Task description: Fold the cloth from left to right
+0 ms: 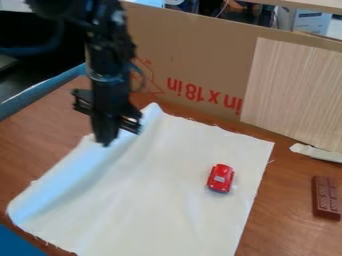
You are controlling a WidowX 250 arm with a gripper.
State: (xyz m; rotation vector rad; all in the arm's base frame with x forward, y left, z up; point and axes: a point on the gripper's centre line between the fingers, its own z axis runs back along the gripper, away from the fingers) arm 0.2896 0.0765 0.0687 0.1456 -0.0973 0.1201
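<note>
Cloth [160,200] cut off at the bottom edge, arm [109,55] at the top, claw [105,143] blurred

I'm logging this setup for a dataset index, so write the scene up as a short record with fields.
surface: brown wood-look table
cloth: white, spread out, its left side raised in a long ridge, not folded over
gripper: black, at the cloth's upper left edge
on cloth: red toy car, toward the right side
right of cloth: brown chocolate-bar-like block
backdrop: cardboard with red print, pale wood-grain panel in front at right
</note>
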